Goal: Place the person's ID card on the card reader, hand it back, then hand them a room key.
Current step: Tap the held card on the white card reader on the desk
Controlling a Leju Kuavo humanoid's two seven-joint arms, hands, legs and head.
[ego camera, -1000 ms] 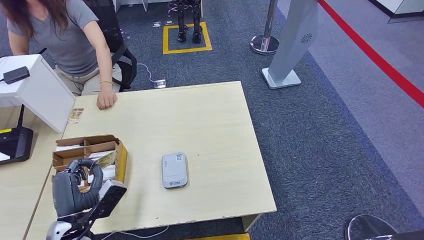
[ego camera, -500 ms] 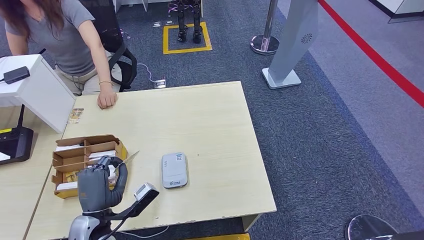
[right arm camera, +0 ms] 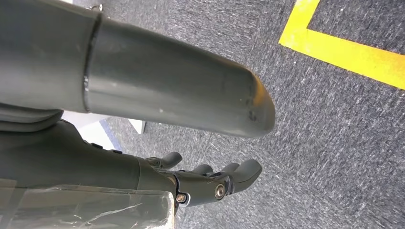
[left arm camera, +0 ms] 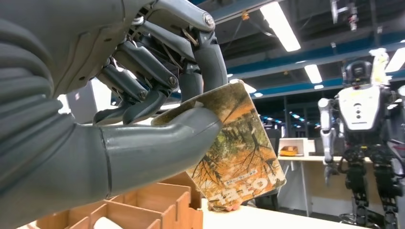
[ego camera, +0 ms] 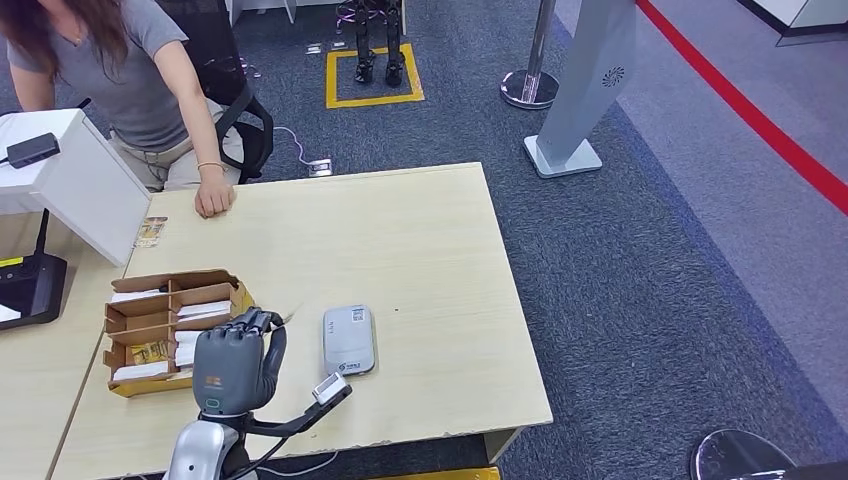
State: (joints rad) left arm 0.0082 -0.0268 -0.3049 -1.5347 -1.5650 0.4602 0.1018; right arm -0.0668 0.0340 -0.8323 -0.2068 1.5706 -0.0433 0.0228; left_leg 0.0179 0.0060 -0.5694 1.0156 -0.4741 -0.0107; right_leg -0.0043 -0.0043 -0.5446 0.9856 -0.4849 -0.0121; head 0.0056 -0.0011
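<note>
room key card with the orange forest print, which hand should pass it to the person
Left. The left hand already pinches the orange forest-print room key card between thumb and fingers, above the light wooden table where the person's hand rests. The right hand hangs over the carpet.

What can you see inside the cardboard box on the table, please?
The cardboard box has dividers; its compartments hold white cards and, in one, a yellowish patterned card. The left robot hand, holding a patterned card, hides the box's near right corner.
</note>
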